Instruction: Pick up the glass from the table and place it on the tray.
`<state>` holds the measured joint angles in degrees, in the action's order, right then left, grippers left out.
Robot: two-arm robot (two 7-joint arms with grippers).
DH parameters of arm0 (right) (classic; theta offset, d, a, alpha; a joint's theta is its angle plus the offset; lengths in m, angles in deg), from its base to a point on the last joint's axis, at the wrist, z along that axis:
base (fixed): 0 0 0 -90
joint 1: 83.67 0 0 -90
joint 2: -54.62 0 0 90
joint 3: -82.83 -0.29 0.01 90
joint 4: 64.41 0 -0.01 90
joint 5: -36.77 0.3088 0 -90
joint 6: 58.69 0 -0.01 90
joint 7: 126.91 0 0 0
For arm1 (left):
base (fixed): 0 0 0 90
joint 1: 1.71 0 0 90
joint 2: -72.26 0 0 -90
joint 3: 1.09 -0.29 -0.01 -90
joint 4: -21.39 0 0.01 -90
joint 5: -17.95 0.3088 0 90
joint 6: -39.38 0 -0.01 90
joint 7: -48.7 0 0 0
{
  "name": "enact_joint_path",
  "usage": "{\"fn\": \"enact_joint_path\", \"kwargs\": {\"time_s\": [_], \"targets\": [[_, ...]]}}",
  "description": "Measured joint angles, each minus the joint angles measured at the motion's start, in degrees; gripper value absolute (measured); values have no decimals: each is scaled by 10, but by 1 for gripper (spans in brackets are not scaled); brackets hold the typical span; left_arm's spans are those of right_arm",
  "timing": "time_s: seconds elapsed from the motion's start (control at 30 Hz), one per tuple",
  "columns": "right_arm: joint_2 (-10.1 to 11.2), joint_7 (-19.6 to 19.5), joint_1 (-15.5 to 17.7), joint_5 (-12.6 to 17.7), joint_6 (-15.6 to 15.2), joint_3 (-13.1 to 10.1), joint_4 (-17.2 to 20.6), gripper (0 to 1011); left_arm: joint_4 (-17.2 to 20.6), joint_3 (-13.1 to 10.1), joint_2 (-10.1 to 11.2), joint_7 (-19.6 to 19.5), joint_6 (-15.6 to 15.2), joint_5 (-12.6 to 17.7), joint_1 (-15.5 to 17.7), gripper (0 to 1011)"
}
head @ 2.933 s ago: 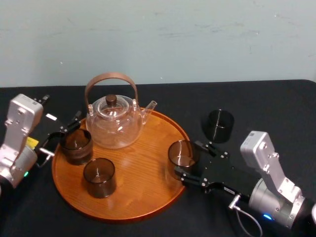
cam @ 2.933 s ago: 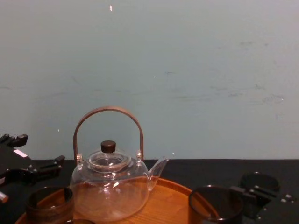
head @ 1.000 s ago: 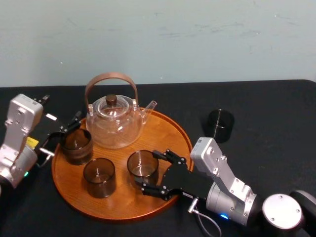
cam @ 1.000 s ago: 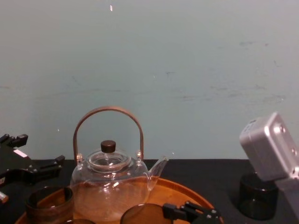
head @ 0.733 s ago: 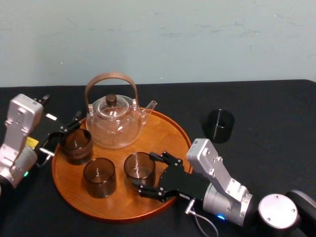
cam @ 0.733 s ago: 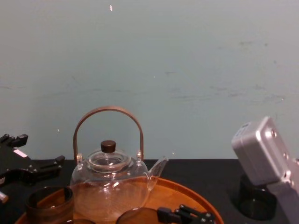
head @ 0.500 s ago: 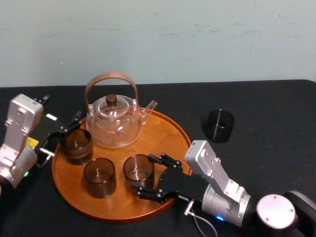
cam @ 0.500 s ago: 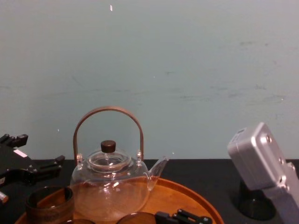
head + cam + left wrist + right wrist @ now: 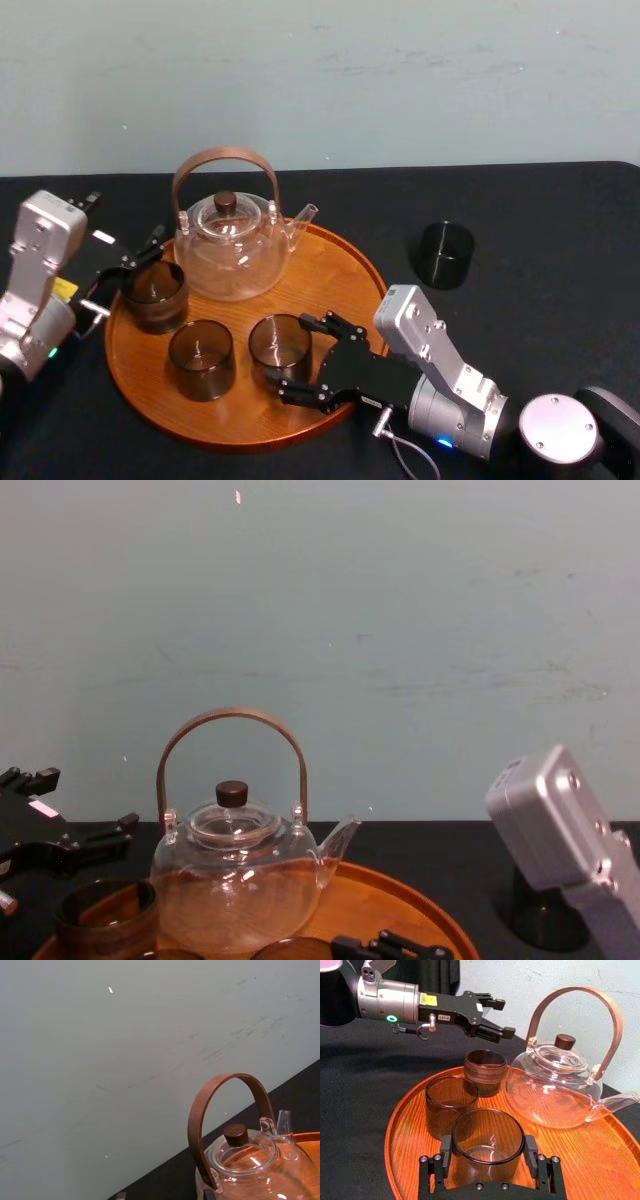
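- Left gripper (image 9: pixel 503 1018): fingers spread, holding nothing, at the tray's left edge beside the banded cup
- Tray (image 9: pixel 335 268): round, wooden, on the black table (image 9: pixel 540 205)
- Banded cup (image 9: pixel 155 296), second cup (image 9: pixel 201 359), teapot (image 9: pixel 230 250): standing on the tray
- Glass (image 9: pixel 279 347): inside the rim at the tray's front middle, just beside the second cup
- Right gripper (image 9: pixel 293 358): fingers clamped on the glass from both sides
- Dark cup (image 9: pixel 443 255): on the table, right of the tray, apart from it

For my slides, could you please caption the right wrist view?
Right pincer holds a glass inside the tray; left pincer open near a cup.
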<state>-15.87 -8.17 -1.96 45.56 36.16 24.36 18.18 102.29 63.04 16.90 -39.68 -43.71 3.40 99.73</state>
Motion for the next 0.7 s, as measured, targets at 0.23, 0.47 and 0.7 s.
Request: {"fn": "enact_joint_path", "kwargs": {"time_s": [0.23, 0.47, 0.7], "targets": [[0, 0, 0, 0, 0, 0, 0, 891, 0, 0, 0, 0, 0, 0, 0, 1001], [0, 0, 0, 1, 0, -1, 1, 995, 0, 0, 0, 0, 0, 0, 0, 1001], [0, 0, 0, 1, 0, -1, 1, 1002, 0, 0, 0, 0, 0, 0, 0, 1001]]}}
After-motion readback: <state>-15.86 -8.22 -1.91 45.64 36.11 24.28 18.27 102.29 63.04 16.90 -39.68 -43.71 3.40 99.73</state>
